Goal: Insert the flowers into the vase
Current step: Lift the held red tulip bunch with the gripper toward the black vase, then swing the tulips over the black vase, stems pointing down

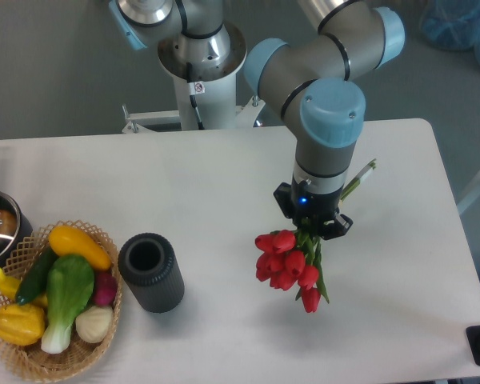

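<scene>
— So, what sits nearest us?
— A wicker basket [104, 320] of vegetables at the front left, and just beside it the vase [150, 272], upright, mouth open and empty.
— And the flowers [286, 266]?
— Off the table, well apart to the vase's right, red heads hanging down, stems clamped in the gripper [313, 222] under the arm [330, 120].
— Which step, then?
— Carrying, I judge. Next it needs travel left over the mouth, and probably turning the bunch stems-down before lowering.
</scene>
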You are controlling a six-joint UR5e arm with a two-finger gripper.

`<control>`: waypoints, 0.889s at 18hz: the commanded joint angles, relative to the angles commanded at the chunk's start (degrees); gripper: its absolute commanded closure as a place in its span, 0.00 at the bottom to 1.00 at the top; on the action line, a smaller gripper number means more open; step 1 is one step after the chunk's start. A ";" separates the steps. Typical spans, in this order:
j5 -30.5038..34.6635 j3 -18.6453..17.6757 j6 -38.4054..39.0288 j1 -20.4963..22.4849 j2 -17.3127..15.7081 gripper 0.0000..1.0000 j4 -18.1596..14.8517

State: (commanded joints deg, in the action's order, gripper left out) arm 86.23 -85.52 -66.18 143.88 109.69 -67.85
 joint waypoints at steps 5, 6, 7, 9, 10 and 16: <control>-11.33 -0.09 2.71 1.58 -0.79 1.00 7.64; -13.00 -0.18 3.42 1.84 -0.97 1.00 8.43; -14.93 -0.26 3.69 1.93 -1.06 1.00 9.14; -20.02 -0.26 5.52 2.02 -1.58 1.00 11.33; -22.57 -0.35 7.02 2.20 -1.67 1.00 12.82; -38.84 0.70 14.76 1.67 -0.97 1.00 18.99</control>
State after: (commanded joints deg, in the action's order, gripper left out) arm 47.39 -84.81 -51.42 145.55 108.72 -48.87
